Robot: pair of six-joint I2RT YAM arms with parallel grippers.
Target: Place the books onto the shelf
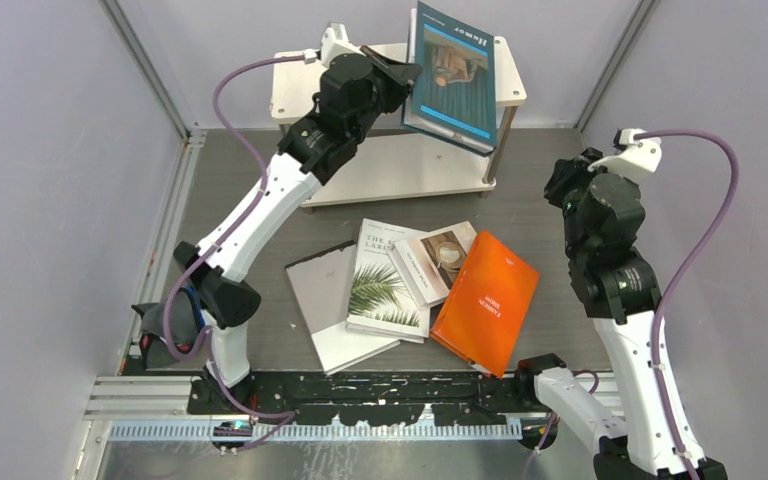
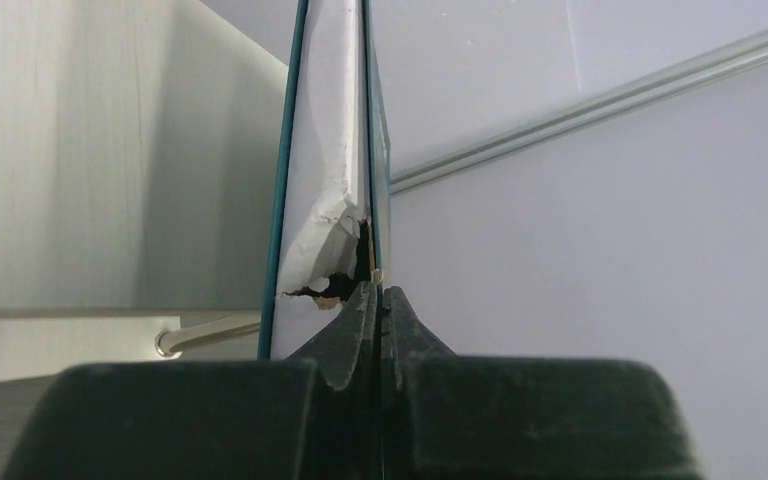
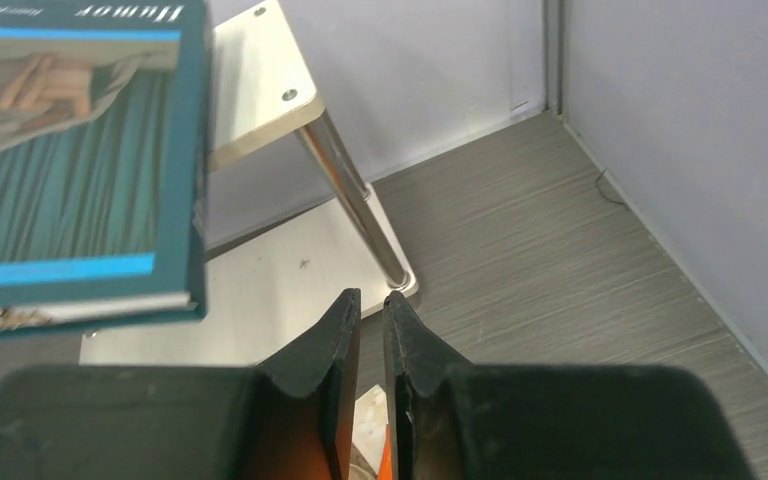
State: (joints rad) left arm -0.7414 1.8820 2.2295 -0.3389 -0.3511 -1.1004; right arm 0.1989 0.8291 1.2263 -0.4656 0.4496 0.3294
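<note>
4 books (image 1: 400,290) lie fanned on the table (image 1: 550,200) from above, the left gripper (image 1: 400,75) holds the teal book (image 1: 455,75) over the shelf (image 1: 295,85), its wrist view shows it clamped on that book's torn edge, and the right gripper (image 3: 372,310) stands slightly apart, seemingly holding nothing.

White links (image 1: 260,205), black joints (image 1: 345,95), purple cables (image 1: 690,132), matte black left hand (image 2: 380,288)

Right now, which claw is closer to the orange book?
Right. The right claw hangs high and to the right of the orange book. The left claw is away at the top of the shelf, clamped on the teal book.
</note>
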